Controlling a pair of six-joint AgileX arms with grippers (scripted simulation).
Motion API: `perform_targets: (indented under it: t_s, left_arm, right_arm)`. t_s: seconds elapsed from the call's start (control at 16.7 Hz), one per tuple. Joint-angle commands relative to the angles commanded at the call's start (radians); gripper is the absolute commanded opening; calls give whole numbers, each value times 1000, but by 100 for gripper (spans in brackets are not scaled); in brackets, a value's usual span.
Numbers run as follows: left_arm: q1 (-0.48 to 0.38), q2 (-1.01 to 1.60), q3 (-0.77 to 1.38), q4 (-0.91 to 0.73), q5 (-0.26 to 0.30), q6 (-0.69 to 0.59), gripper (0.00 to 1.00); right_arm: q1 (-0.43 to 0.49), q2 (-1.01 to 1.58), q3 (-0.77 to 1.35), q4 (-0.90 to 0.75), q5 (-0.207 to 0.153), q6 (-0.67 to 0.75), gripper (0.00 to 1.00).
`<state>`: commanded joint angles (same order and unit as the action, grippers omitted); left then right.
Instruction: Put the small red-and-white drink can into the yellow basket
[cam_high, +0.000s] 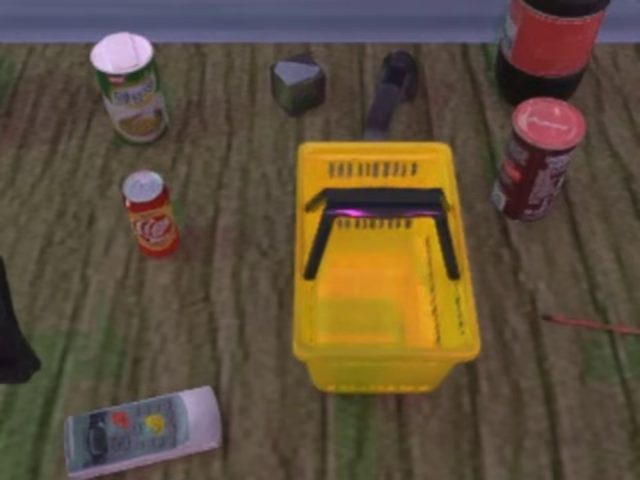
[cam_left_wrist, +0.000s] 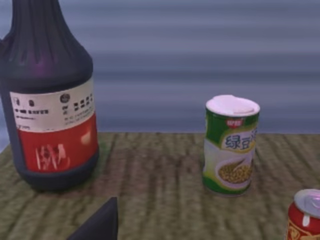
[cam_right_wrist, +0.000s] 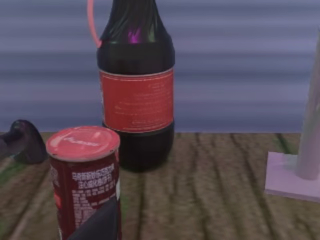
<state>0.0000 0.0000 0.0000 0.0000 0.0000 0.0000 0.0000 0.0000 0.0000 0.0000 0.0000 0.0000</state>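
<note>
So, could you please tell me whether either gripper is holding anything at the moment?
Nothing is held: the small red-and-white drink can stands alone on the table, left of the yellow basket.

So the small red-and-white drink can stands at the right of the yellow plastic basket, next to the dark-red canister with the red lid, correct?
Not quite. In the top view the small red-and-white drink can stands left of the yellow plastic basket, below the green-and-white can. The dark-red canister with the red lid stands at the right.
</note>
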Motion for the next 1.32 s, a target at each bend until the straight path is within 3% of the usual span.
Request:
perform_targets:
  t_s: [0.3,0.54,1.32]
  left_arm:
    - [-14,62,60,-43,6,23,100]
    - [-49,292,275,-188,14,96,100]
    - [-167,1639,1417,-932,0,443,100]
  right_arm:
    - [0,0,0,0,0,0,100]
    - [0,0,0,0,0,0,100]
    - [0,0,0,0,0,0,100]
